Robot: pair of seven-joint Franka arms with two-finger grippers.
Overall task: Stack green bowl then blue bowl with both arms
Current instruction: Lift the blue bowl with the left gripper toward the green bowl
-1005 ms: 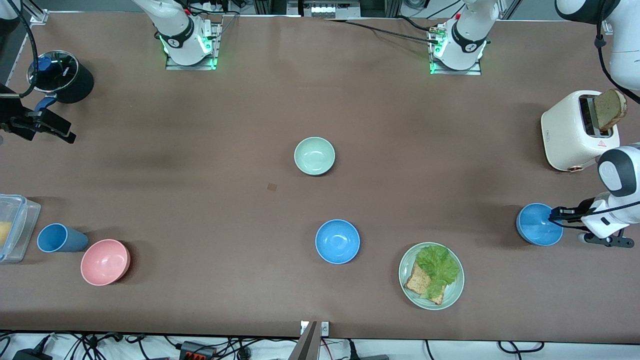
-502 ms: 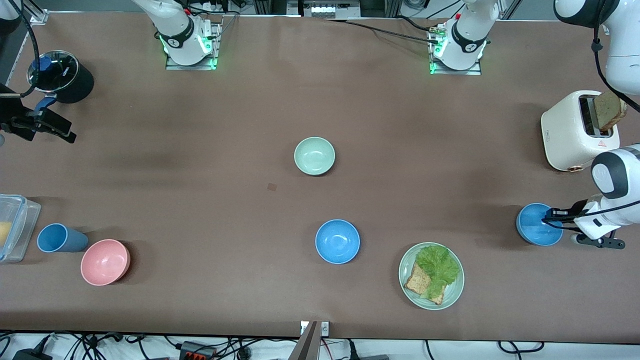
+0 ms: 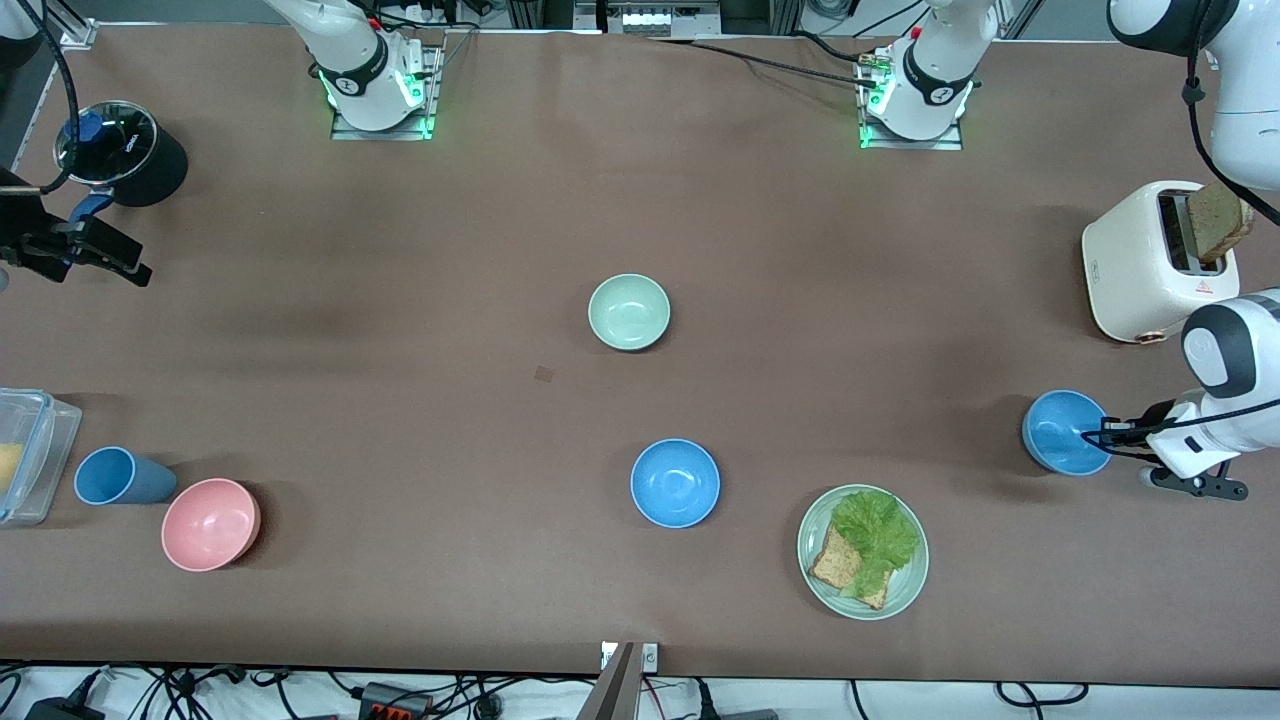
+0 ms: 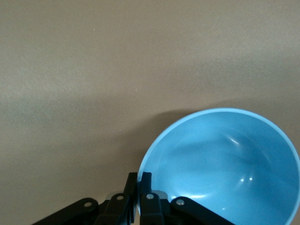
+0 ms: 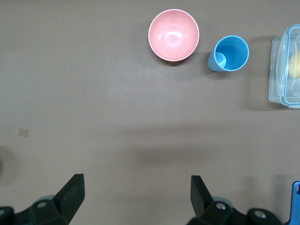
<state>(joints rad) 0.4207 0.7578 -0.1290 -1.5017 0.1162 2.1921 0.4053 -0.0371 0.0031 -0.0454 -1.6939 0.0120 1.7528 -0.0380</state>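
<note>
We see the left gripper [image 3: 1100,436] pinching the rim of a blue bowl [image 3: 1063,432] on the table [image 3: 400,300] near the toaster [image 3: 1150,262]. The green bowl [image 3: 629,311] sits mid-table, farther from the front camera than a second blue bowl [image 3: 675,482]. The right gripper [image 5: 136,192], fingers spread, waits over the table near the black pot [image 3: 120,152].

The clear plastic lidded container [image 3: 22,455] beside the tall blue cup [image 3: 118,476] is cut off at the edge, its yellow contents unidentifiable.
</note>
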